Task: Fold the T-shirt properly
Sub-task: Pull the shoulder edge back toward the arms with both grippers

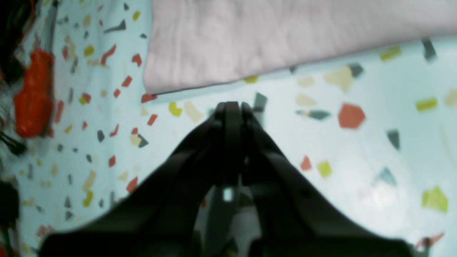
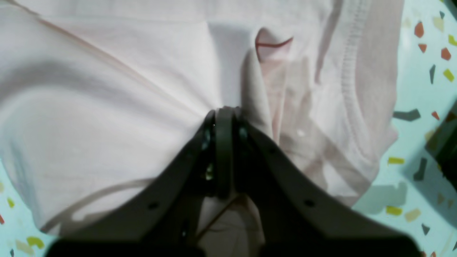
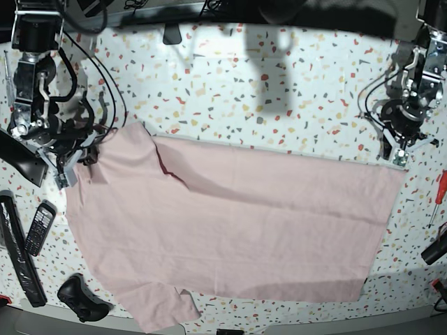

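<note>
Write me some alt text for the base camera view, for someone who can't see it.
A large pale pink T-shirt lies spread across a speckled terrazzo table. The right gripper pinches its upper-left edge, while the left gripper hangs closed just off the shirt's far corner.

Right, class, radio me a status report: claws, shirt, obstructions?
Right claw shut on pale pink cotton T-shirt, near sleeve. Left claw shut, empty, just off the hem corner. Shirt spread flat, unfolded. Orange-handled screwdriver lies clear, beside it.
</note>
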`<state>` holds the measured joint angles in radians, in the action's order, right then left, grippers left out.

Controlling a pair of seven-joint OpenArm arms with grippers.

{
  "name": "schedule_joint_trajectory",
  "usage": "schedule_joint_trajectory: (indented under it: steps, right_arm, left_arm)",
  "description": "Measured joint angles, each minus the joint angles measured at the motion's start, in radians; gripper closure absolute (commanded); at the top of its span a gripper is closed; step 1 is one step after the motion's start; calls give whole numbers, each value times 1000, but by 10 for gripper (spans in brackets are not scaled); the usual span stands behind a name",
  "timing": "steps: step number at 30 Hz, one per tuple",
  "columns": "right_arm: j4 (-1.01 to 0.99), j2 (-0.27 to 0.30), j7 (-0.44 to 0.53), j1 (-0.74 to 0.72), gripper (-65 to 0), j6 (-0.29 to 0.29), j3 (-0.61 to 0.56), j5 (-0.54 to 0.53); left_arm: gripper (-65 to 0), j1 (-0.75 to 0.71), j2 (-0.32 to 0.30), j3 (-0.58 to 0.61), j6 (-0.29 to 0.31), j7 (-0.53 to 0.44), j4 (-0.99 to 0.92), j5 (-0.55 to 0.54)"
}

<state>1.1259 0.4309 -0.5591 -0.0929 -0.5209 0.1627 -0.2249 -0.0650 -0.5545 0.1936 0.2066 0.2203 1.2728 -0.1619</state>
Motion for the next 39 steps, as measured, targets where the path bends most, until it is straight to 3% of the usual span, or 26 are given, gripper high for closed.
schedule_joint_trajectory:
  steps: [3,6,7,11,15,18,23,27,31,35,39]
  right_arm:
    - [1,1,-6,-4,0,0,0,0]
    - [1,2,-10,-7,0,0,0,-7]
    - [1,2,-12,-10,0,0,0,-10]
    - [0,2,-21,-17,0,0,0,-13]
    - [0,2,-21,-17,0,0,0,-22]
    - [0,2,-21,-18,0,0,0,-22]
    - [0,2,-32,-21,0,0,0,-26]
    - [0,2,-37,-21,0,0,0,-26]
    - [0,2,-37,-21,0,0,0,-26]
    - [0,2,-37,-21,0,0,0,-26]
    - [4,2,-51,-21,0,0,0,-29]
  left_arm:
    - [-13,-4,5,5,22,-10,43,216]
    - [-215,5,5,8,24,-63,75,420]
    - [-242,16,5,8,27,-75,75,477]
    - [-243,55,-30,13,106,-96,57,475]
    - [-243,95,-90,37,124,-123,12,536]
    - [-242,140,-145,136,118,-132,-20,588]
    - [-241,240,-157,353,6,-138,-112,701]
    - [-217,319,-158,436,-10,-154,-208,719]
    - [0,323,-163,440,-6,-152,-221,706]
    - [0,304,-196,441,1,-153,-189,621]
    - [0,264,-270,446,11,-116,-89,492]
